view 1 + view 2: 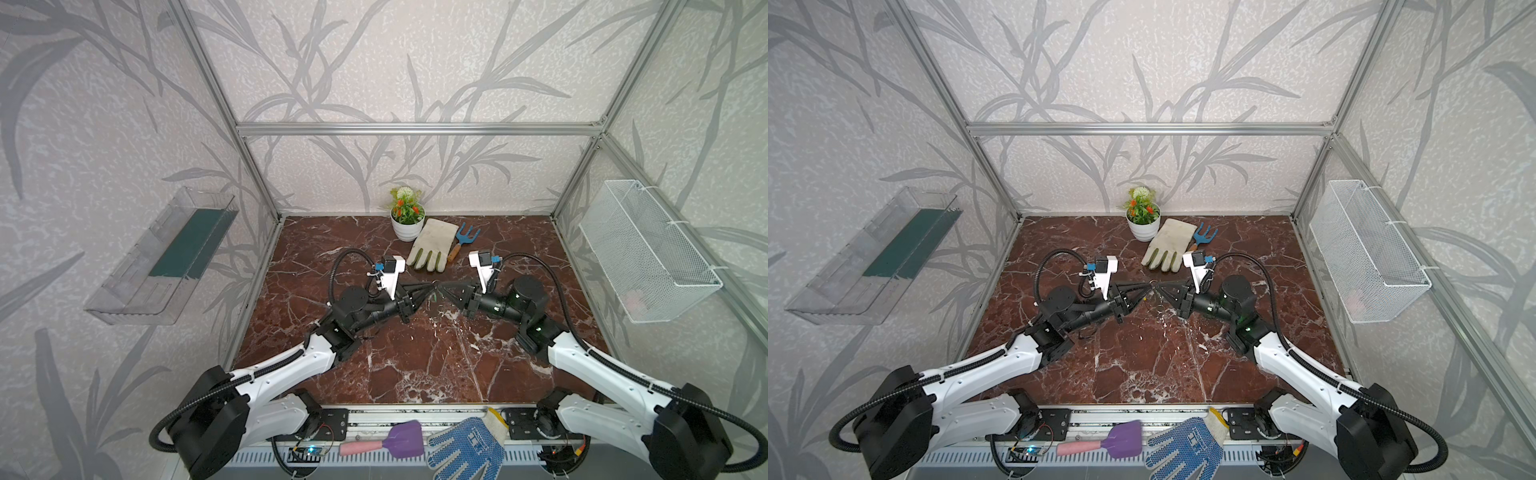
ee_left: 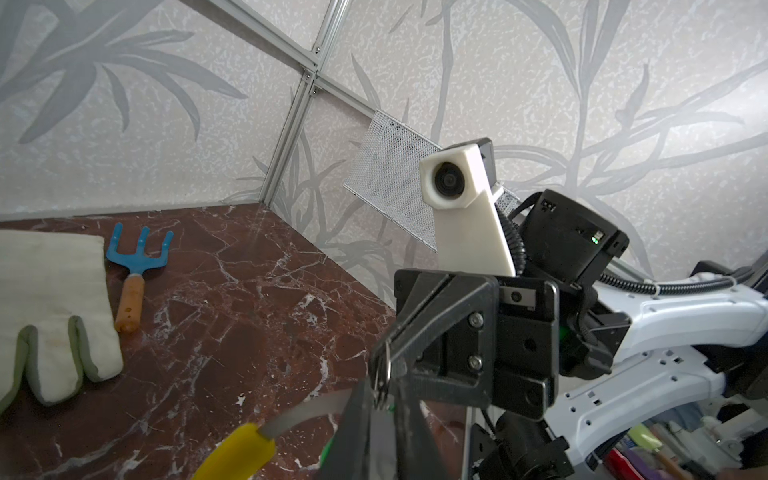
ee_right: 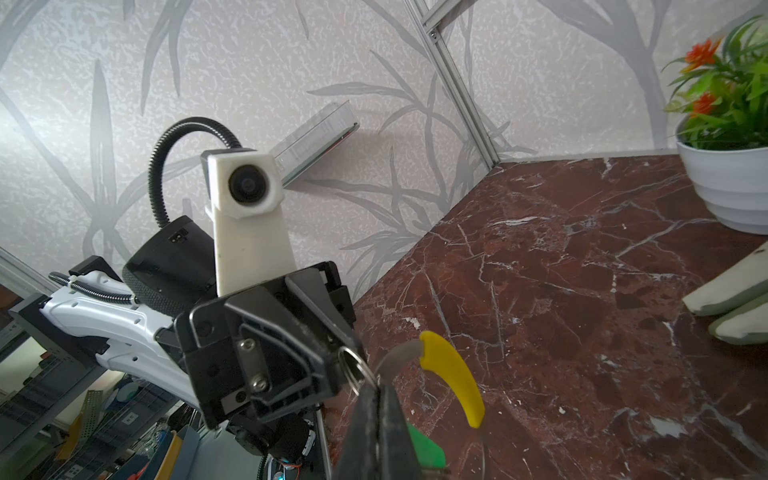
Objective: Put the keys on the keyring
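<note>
Right gripper (image 3: 376,395): clenched, tips pinching a small silver ring (image 2: 385,365), raised over mid-table. Left gripper (image 2: 381,419) meets it tip to tip from the left. A narrow gap shows between its fingers, but grasping or released, cannot tell. Keys (image 3: 426,455), the green tag, hang just below the meeting point, beside the right gripper's fingers, clear of the table (image 1: 415,365). Whether the ring is the tag's own loop: unclear. Keyring (image 3: 395,353), a grey hoop, curves down from the same point, its yellow sleeve (image 3: 455,376) in the air. Where the hoop is held is hidden. Far edge: potted plant (image 1: 407,216), pale garden glove (image 1: 432,247) flat just right of it, blue hand fork (image 1: 465,241) beside the glove. Near rail: purple scoop (image 1: 401,440), blue dotted glove (image 1: 465,451). Wire basket (image 1: 648,253) on the right wall, clear shelf (image 1: 166,253) on the left wall.
</note>
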`<action>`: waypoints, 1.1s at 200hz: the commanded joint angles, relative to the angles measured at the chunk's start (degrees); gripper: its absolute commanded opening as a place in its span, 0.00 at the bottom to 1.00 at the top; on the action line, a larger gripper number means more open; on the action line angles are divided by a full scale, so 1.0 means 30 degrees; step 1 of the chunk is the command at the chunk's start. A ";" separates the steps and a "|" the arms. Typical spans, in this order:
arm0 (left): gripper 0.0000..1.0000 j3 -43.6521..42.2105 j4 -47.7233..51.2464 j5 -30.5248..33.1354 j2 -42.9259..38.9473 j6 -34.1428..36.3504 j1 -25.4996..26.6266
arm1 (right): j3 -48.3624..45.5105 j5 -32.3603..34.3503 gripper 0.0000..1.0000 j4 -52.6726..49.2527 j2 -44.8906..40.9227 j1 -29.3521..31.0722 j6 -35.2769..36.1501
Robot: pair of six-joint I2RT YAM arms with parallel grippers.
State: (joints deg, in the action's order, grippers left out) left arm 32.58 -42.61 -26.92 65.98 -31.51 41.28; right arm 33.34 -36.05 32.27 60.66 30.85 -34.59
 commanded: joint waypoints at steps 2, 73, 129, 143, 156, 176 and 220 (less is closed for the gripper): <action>0.21 0.0820 0.1743 0.0126 -0.0418 0.0314 0.0114 | 0.0281 -0.1270 0.00 -0.0468 -0.0882 -0.0880 0.0971; 0.27 0.2824 0.9046 0.1495 -0.1411 0.1498 0.0129 | 0.1644 -0.2635 0.00 -0.6754 -0.1499 -0.1409 0.6371; 0.26 0.5875 1.5299 0.0680 -0.1127 0.3616 0.0131 | 0.2106 -0.3309 0.00 -0.8498 -0.1084 -0.1324 0.8237; 0.26 0.6414 1.6435 0.0302 -0.1017 0.4137 0.0154 | 0.2128 -0.3577 0.00 -0.8542 -0.0752 -0.1107 0.8458; 0.26 0.6878 1.7396 -0.0030 -0.0826 0.4555 0.0162 | 0.2237 -0.3743 0.00 -0.8698 -0.0565 -0.0878 0.8747; 0.26 0.7574 1.8776 -0.0510 -0.0334 0.5145 0.0237 | 0.2220 -0.3716 0.00 -0.8795 -0.0548 -0.0591 0.8978; 0.24 0.8198 1.9579 -0.1765 0.0630 0.5360 0.0441 | 0.2391 -0.3803 0.00 -0.9139 -0.0483 -0.0245 0.9225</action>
State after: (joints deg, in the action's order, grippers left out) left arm 55.22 12.51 -28.82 66.57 -17.61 42.02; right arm 37.95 -46.09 5.41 59.20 29.39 -8.43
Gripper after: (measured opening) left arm 0.248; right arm 0.044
